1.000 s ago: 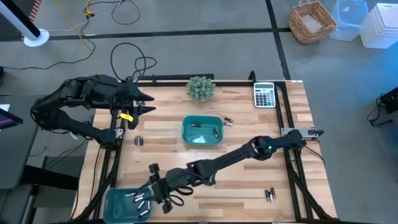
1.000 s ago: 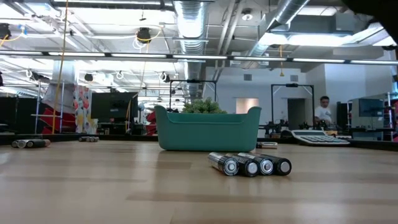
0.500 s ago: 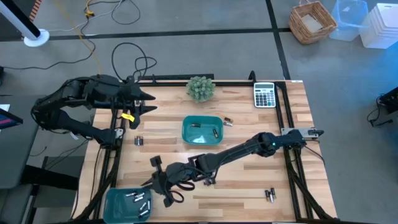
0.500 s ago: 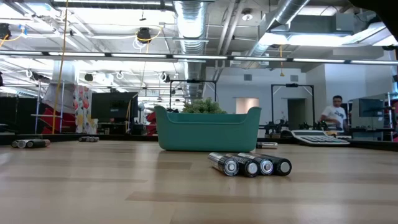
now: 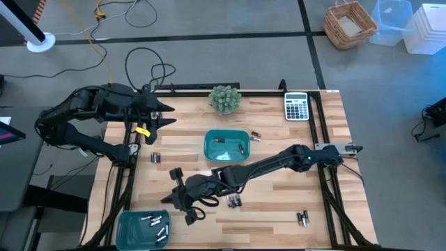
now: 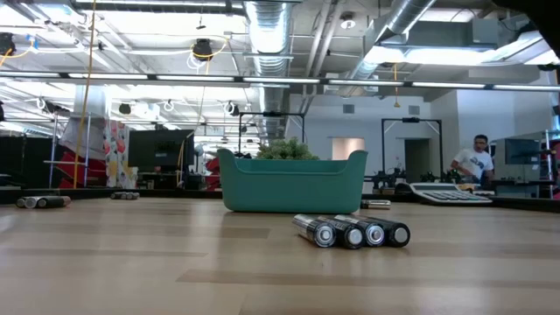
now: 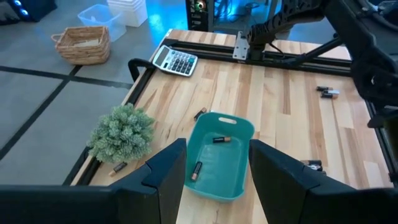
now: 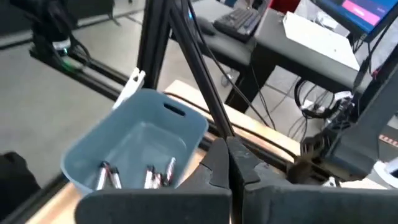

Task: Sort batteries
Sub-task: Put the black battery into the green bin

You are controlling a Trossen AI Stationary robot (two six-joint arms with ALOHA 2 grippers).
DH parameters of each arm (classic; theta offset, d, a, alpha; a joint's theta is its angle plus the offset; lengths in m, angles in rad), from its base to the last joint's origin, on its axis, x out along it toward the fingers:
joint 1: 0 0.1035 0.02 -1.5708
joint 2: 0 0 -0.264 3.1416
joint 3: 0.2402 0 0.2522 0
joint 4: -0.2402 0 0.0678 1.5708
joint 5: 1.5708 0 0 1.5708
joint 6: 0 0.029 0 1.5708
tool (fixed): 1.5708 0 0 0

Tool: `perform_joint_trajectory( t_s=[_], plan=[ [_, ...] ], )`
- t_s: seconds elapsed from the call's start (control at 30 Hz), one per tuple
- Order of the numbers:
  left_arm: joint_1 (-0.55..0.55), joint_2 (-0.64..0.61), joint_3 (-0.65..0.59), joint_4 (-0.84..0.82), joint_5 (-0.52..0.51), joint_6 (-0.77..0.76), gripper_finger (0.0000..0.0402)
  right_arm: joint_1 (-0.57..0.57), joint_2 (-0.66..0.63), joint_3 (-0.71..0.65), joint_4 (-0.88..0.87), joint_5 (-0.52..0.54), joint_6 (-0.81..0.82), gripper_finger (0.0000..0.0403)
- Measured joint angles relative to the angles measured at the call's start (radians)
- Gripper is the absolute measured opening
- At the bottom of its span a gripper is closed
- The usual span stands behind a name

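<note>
Several batteries (image 8: pixel 155 175) lie in the blue-grey tray (image 5: pixel 132 224) at the table's near left corner. Two more rest in the teal tray (image 5: pixel 226 148) at mid-table. Loose batteries lie in small groups on the wood, one group (image 5: pixel 233 202) by my right arm, others at the left (image 5: pixel 155 157) and near right (image 5: pixel 303 219). My right gripper (image 5: pixel 169 199) hovers shut and empty just beyond the blue-grey tray's far edge. My left gripper (image 7: pixel 214 180) stands open and empty above the table's far left, its fingers pointing toward the teal tray.
A small green plant (image 5: pixel 225 99) and a grey calculator (image 5: pixel 297 107) stand along the far edge. One battery (image 5: pixel 255 137) lies just right of the teal tray. In the low view, a row of batteries (image 6: pixel 350 233) lies before that tray, and a person (image 6: pixel 477 162) is in the room behind.
My right gripper has drawn back from over the blue-grey tray toward the table's far edge and a little to the right, rising as it went. The batteries in that tray lie still. My left arm has kept still.
</note>
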Motion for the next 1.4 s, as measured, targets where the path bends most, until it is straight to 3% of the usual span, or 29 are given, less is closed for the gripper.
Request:
perform_joint_trajectory(
  t_s=[0.37,0.5,0.63,0.8,0.93,1.17,1.4],
  plan=[
    [0.0,0.0,0.0,0.001,0.0,-0.001,0.0168,-0.019,-0.001,-0.001,0.144,-0.107,0.042,0.0],
    [0.0,0.0,0.0,0.001,0.0,-0.002,0.0168,-0.033,-0.026,-0.119,0.316,-0.124,0.074,0.0],
    [0.0,0.0,0.0,0.004,0.0,-0.007,0.0168,-0.047,-0.126,-0.35,0.477,-0.124,0.105,0.0],
    [0.0,0.0,0.0,0.006,0.0,-0.001,0.0168,-0.068,-0.33,-0.743,0.736,-0.107,0.175,0.0],
    [0.0,0.018,0.0,0.016,0.0,0.0,0.0168,-0.072,-0.505,-1.073,0.878,-0.017,0.215,0.0],
    [-0.013,0.101,-0.001,0.049,0.001,0.012,0.0168,-0.015,-0.812,-1.518,0.905,0.155,0.315,0.0],
    [-0.062,0.238,-0.001,0.077,-0.008,0.033,0.0168,0.098,-1.099,-1.83,0.897,0.394,0.396,0.0]
  ],
)
